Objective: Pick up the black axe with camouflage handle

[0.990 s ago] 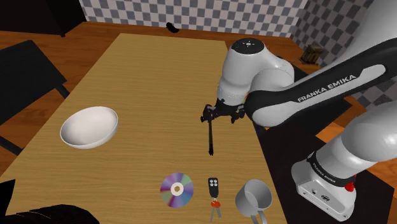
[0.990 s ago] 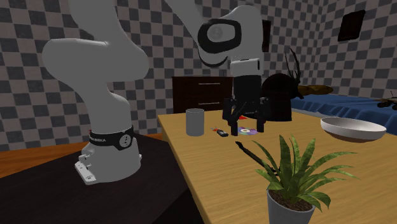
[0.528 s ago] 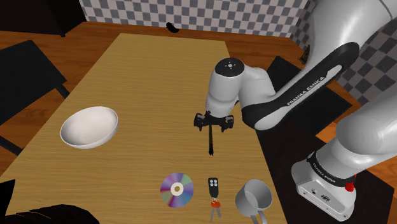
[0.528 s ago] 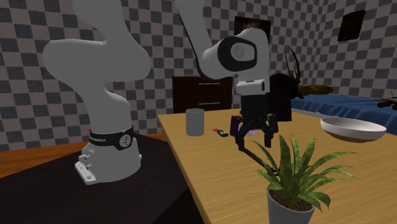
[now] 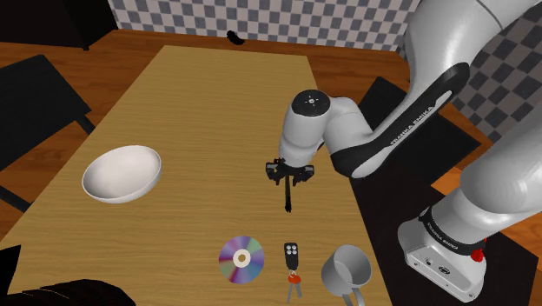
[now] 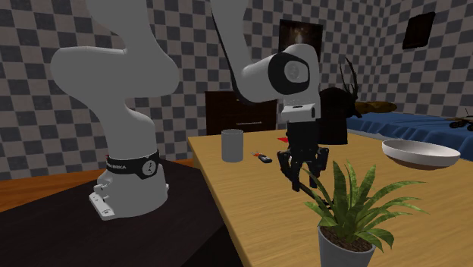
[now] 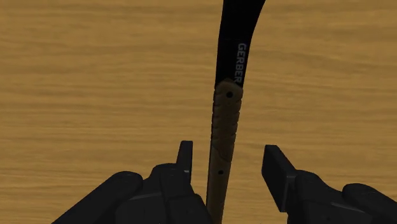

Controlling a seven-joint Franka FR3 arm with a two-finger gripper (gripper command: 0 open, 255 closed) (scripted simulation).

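The axe (image 5: 287, 196) lies on the wooden table (image 5: 200, 104), a thin dark tool running toward the table's front edge. In the wrist view its tan-brown handle (image 7: 224, 121) joins a black shaft marked GERBER. My gripper (image 5: 287, 172) is down at the table over the handle, pointing straight down. The handle sits between the two fingertips (image 7: 184, 156), closer to one of them, with table showing between it and the other. The fingers stand apart and are not clasping it. In the second exterior view the gripper (image 6: 303, 176) hangs low over the table beyond the plant.
A white bowl (image 5: 122, 174) sits toward the shoulder view's left. A CD (image 5: 241, 258), a key fob (image 5: 292, 255) and a grey mug (image 5: 346, 269) lie near the front edge. A potted plant (image 6: 352, 220) stands well away from the gripper. A dark chair (image 5: 35, 104) flanks the table.
The arm has come down and shifted over the axe handle. The fingers have drawn much closer together around it than in the earlier frames.
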